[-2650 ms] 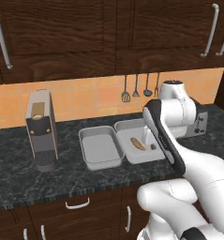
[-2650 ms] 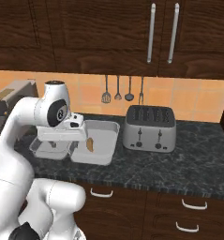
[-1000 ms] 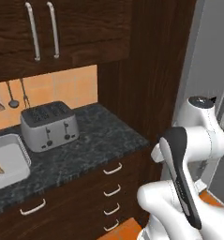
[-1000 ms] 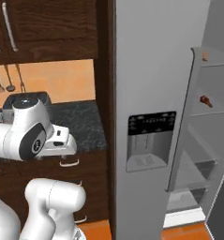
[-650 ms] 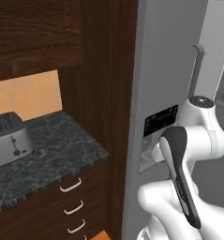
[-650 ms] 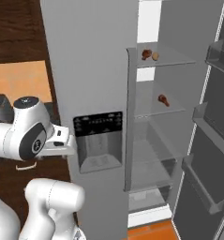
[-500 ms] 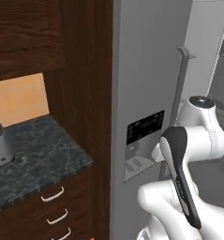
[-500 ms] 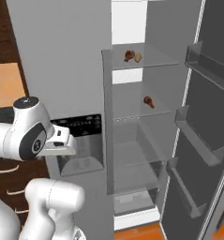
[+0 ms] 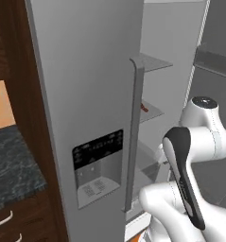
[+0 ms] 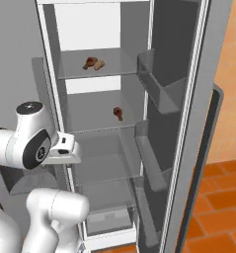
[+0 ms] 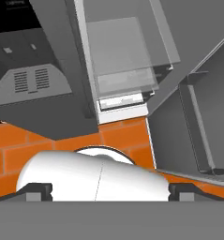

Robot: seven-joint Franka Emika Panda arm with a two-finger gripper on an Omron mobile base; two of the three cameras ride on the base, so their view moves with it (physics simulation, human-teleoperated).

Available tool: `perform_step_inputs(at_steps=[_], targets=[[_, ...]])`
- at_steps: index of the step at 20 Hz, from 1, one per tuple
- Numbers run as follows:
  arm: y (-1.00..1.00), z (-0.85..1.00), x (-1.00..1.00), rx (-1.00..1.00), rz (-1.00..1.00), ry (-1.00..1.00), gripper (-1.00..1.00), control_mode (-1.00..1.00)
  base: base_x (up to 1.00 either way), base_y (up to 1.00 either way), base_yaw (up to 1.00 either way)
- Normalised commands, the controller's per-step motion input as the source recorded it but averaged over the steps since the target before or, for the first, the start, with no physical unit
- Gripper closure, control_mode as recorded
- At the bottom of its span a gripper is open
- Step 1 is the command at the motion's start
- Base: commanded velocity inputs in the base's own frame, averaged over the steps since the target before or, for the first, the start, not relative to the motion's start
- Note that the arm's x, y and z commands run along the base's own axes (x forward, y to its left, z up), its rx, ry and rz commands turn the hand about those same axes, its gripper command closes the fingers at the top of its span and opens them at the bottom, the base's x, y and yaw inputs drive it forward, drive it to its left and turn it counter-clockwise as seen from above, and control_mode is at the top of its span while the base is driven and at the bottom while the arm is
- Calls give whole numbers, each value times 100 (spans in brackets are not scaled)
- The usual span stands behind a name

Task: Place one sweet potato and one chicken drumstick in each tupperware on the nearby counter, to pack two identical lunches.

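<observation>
An open fridge stands in front of me. On its top shelf a red-brown chicken drumstick (image 10: 90,63) lies beside a tan sweet potato (image 10: 99,64). Another drumstick (image 10: 118,113) rests one shelf lower, also seen as a red-brown piece (image 9: 143,108) past the closed door's edge. My gripper (image 11: 109,191) is open and empty, its dark fingertips (image 11: 38,191) set far apart, pointing down at the fridge's foot and the floor. The hand (image 10: 64,147) hangs in front of the lower shelves. A corner of the dark counter (image 9: 10,165) shows at left. The tupperware are out of view.
The closed grey left fridge door with its dispenser panel (image 9: 98,165) and tall handle (image 9: 133,142) is close on my left. The open right door with bins (image 10: 161,123) juts out on my right. A clear bottom drawer (image 10: 109,220) and orange tile floor (image 10: 218,197) lie below.
The base has swung right, so the view has passed from the counter and toaster to the open fridge. The gripper has stayed open and empty.
</observation>
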Motion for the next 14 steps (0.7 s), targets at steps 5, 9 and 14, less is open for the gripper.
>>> perform_step_inputs(at_steps=[5,9,14], targets=[[0,0,0,0,0,0,-100,100,28,-37,15],[0,0,0,0,0,0,-100,100,34,-39,21],[0,0,0,0,0,0,-100,100,25,-34,18]])
